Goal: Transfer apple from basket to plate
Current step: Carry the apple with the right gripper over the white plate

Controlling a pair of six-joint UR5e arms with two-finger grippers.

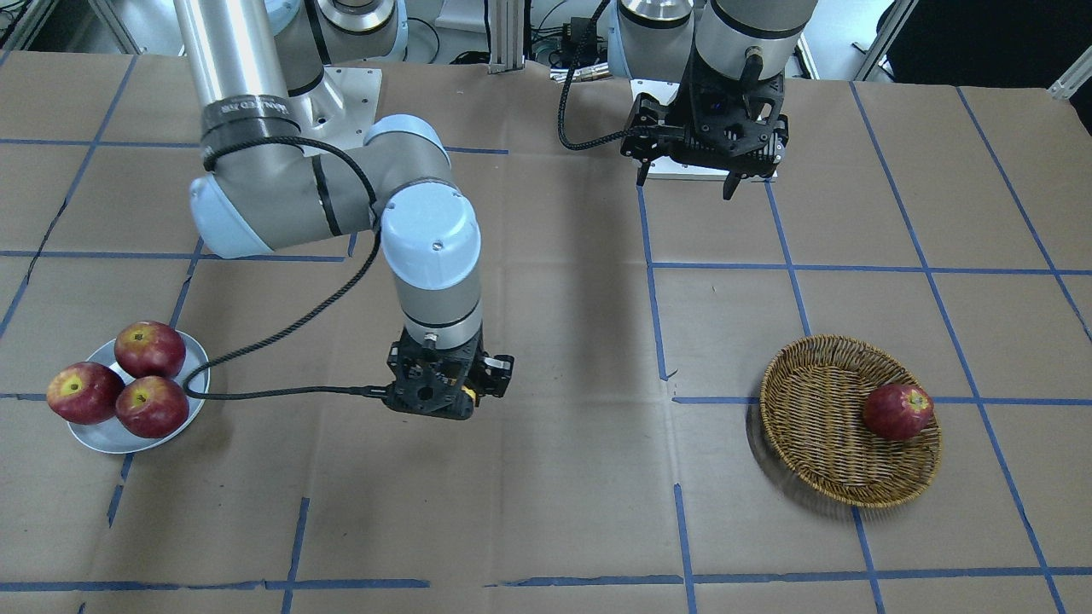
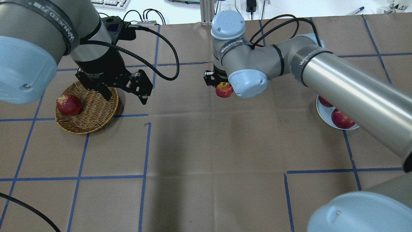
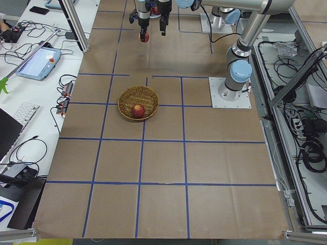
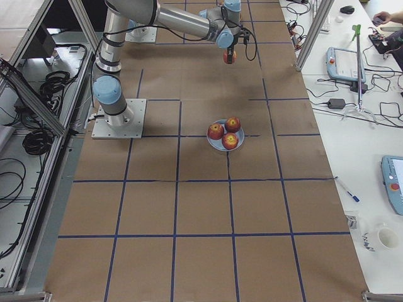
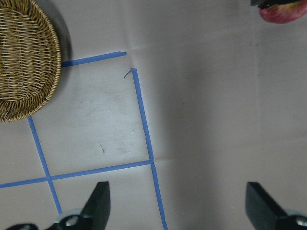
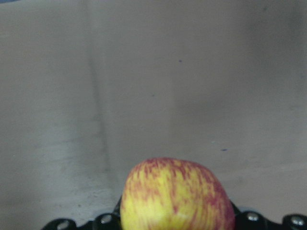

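Note:
The pale red-and-yellow apple hangs in my right gripper, shut on it above the bare middle of the table. It fills the bottom of the right wrist view. In the front view the gripper hides nearly all of it. The wicker basket sits at the left with one dark red apple in it. My left gripper is open and empty, raised beside the basket's inner edge. The silvery plate sits at the far right, well away from the held apple, and holds three dark red apples.
The table is brown paper with a blue tape grid. In the overhead view the right arm's forearm covers part of the plate. Both arm base plates stand at the robot's edge of the table.

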